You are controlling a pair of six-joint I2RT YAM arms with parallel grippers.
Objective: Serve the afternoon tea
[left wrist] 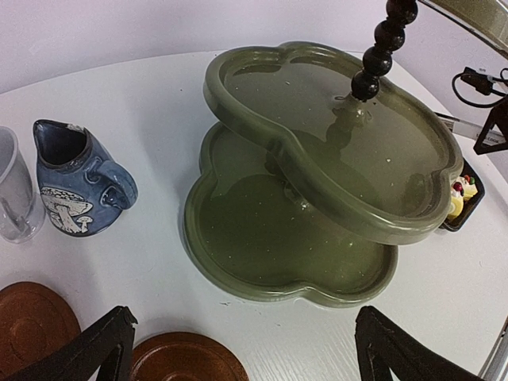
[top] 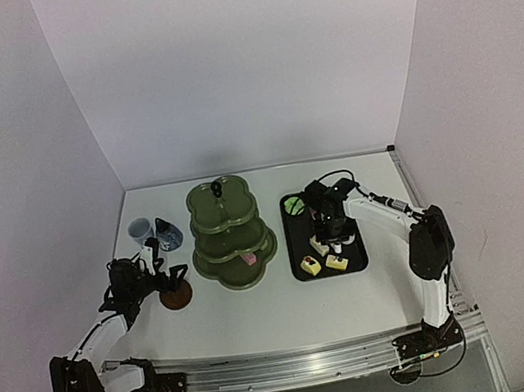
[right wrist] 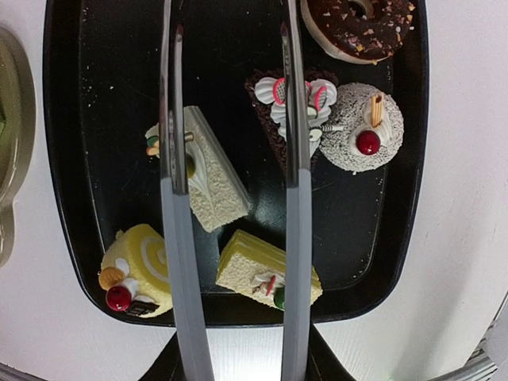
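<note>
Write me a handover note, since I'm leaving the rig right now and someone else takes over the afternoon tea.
Left claw: open, empty, by the two brown saucers, beside the stand.
Right claw: shut on the tongs, blades apart over the black tray.
Things: cup and blue pot left of the stand; other cakes on the tray.
Done: one pink cake on the stand's bottom tier.
Left: move the remaining cakes to the stand; probably set cup and pot on saucers.

The tongs (right wrist: 176, 238) hang above six cakes (right wrist: 214, 190) on the black tray (right wrist: 119, 79)
</note>
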